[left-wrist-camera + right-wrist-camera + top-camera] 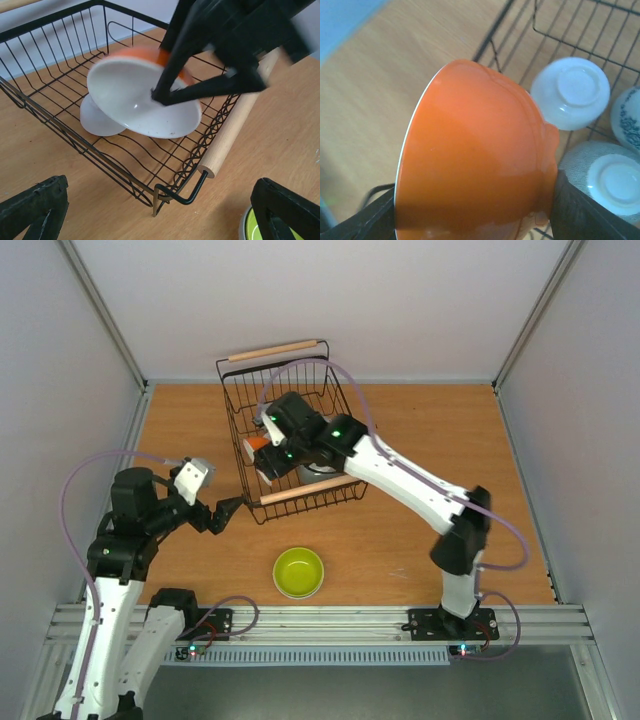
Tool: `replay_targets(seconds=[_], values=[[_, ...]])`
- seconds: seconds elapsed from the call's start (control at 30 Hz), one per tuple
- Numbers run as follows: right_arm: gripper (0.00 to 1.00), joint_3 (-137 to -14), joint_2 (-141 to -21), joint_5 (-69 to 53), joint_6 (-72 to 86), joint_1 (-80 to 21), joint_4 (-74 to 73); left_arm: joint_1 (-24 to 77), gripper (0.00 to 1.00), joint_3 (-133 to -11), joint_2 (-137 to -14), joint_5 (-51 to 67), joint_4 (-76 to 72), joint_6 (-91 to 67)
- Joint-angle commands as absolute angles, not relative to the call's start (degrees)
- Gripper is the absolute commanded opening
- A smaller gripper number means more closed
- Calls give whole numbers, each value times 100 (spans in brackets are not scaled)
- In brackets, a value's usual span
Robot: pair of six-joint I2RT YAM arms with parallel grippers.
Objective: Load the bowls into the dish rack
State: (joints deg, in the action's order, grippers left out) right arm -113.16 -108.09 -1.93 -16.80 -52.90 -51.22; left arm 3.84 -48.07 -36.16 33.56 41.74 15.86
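Left fingers [225, 512]: apart, holding nothing. They hang well above the worktop [420, 420], just off the near-left corner of the rack [232, 420], pointing at it. In the left wrist view that corner sits between my two fingertips.

Yellow-green bowl [299, 572]: upright on the worktop, near edge, right of the left fingers and apart from them. It is outside the rack, in front of the rack's near handle [310, 490].

Right fingers [160, 95]: clamped across the depth of the orange bowl [475, 165], one finger at its mouth and one at its base. The bowl is tipped on edge, its white inside facing my left arm. It is held within the rack's left half, above the wires.

Under it lies a white bowl [570, 92], upside down on the rack floor. I cannot tell if the two touch.

Further right in the rack: grey bowl [605, 180] and blue-and-white bowl [630, 117], both upside down.
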Motion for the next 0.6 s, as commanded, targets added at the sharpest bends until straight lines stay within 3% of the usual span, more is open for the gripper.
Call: replay_targets(seconds=[0.0,0.23,0.57], values=[[2,-12570,-11657,731,-2377,-5256,-6208,387,99,-4772,-3631,3269,3846,1524],[1,-14179,-12863,1263,-2724,-5256,-7167,388,99,-4764,-3633,3326,3864,1563],[1,-14333,-13562,1671,-2875,-5256,-7485,390,99,-4737,-3647,3382,3866,1598]])
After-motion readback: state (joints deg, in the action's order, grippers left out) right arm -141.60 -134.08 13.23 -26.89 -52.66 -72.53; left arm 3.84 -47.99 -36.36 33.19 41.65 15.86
